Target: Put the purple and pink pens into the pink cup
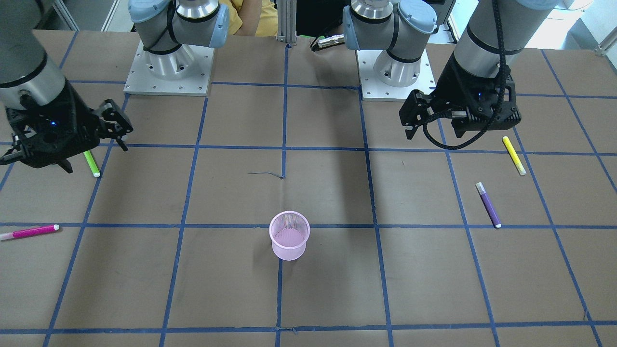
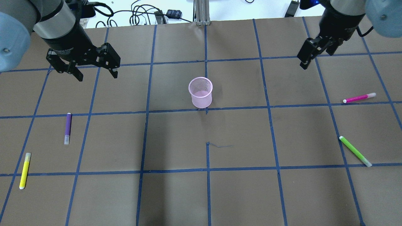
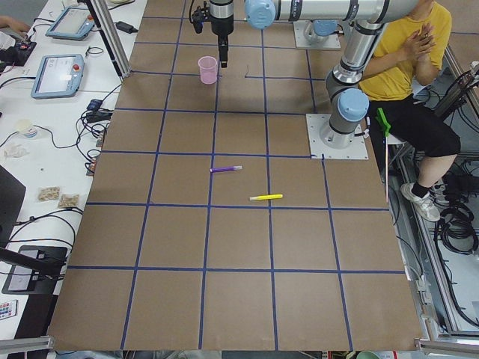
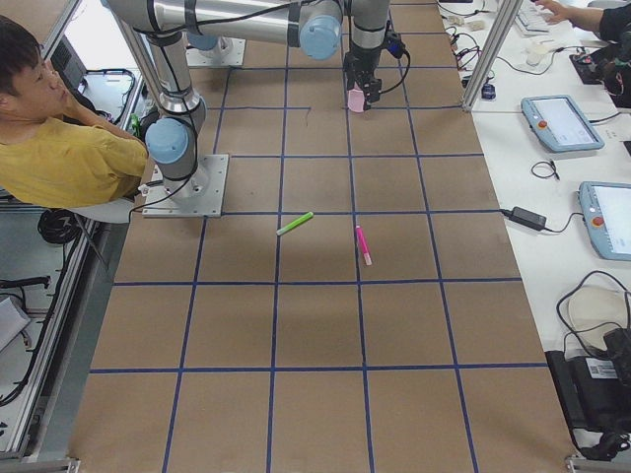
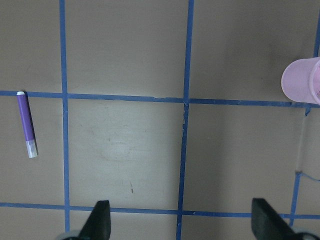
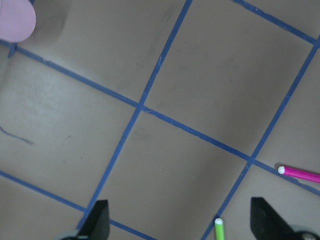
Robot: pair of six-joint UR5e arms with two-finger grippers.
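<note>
Pink cup (image 2: 200, 92) upright to receive; purple pen (image 2: 67, 128) at 9 o'clock overhead, pink pen (image 2: 359, 98) at 3; left gripper (image 5: 180, 225), right gripper (image 6: 180, 227) fingers apart, empty.

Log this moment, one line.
left gripper: open, empty | right gripper: open, empty | purple pen, pink pen: on table | pink cup: empty

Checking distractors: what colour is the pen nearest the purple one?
Yellow; that pen shows best in the overhead exterior view.
</note>
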